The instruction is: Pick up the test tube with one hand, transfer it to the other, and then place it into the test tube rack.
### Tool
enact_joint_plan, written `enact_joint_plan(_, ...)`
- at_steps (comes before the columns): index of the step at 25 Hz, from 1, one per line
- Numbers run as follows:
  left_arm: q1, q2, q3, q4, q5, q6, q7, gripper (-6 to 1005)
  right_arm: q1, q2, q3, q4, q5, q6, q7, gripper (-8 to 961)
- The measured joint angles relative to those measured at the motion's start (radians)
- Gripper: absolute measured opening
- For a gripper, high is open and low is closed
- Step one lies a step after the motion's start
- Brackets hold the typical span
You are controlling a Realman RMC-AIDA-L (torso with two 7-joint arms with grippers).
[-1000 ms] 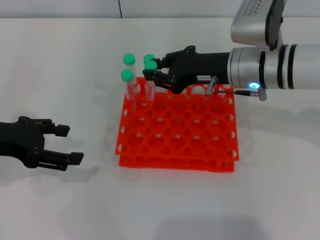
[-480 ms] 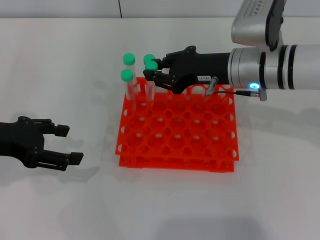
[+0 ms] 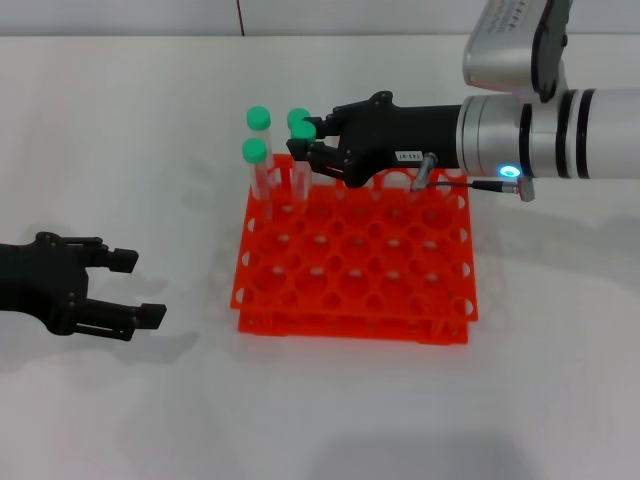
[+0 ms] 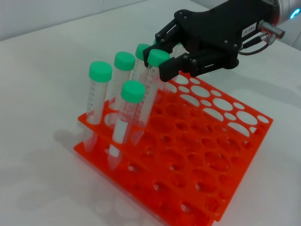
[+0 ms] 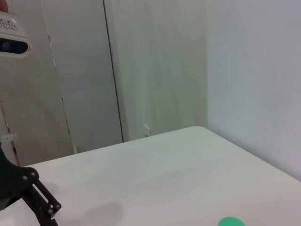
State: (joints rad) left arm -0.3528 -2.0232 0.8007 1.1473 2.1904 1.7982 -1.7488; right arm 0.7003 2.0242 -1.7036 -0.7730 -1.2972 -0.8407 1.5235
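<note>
right gripper [image 3: 308, 147] with white label over far left corner of rack [image 3: 355, 260], fingers clamped on green cap of test tube [image 4: 151, 89]; tube upright, lower end in rack hole beside other green-capped tubes [image 4: 97, 96]. my left gripper [image 3: 135, 290] above table, well left of rack, fingers spread, empty.

Looking like bright orange-red moulded plastic with a slight sheen, the test tube rack [image 3: 355, 265] at frame centre. Showing clear, glossy plastic walls with printed graduations and matt green caps, the tubes, among them the test tube [image 4: 151, 87] at upper centre of the left wrist view. Appearing as matt black plastic or coated metal, both the right gripper [image 3: 312, 142] and the left gripper [image 3: 130, 288] at lower left. Gleaming as smooth brushed silver metal, the arm [image 3: 540, 130] at upper right. Lying smooth and matt white, the table [image 3: 150, 150].
</note>
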Motion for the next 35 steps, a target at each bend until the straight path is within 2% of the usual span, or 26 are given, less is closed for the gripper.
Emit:
enact_joint_plan(10, -0.001, 0.001, -0.005, 0.0, 0.0, -0.002, 0.0, 894, -0.005, 0.0, 0.006, -0.007, 0.004, 0.0, -0.014, 332)
enact_joint_plan(15, -0.002, 0.003, -0.011, 0.0, -0.003, -0.002, 0.0, 894, -0.026, -0.002, 0.007, -0.03, 0.005, -0.004, -0.02, 491)
enact_joint_plan(21, 0.002, 0.004, -0.016, 0.0, -0.015, 0.0, 0.008, 894, -0.102, -0.009, 0.009, -0.127, 0.002, -0.01, -0.025, 577)
enact_joint_plan(23, 0.003, 0.003, -0.032, 0.0, -0.016, 0.005, 0.017, 894, -0.139, -0.013, 0.017, -0.168, -0.002, -0.022, -0.022, 579)
enact_joint_plan(25, 0.004, 0.0, -0.053, 0.0, -0.022, 0.014, 0.027, 894, -0.176, -0.015, 0.054, -0.204, -0.025, -0.072, -0.02, 580)
enact_joint_plan(28, 0.004, 0.001, -0.063, 0.0, -0.049, 0.025, 0.034, 894, -0.215, -0.017, 0.162, -0.224, -0.098, -0.204, 0.006, 583)
enact_joint_plan(35, 0.013, 0.006, -0.065, 0.001, -0.125, 0.034, 0.036, 894, -0.242, -0.021, 0.415, -0.227, -0.28, -0.482, 0.066, 620)
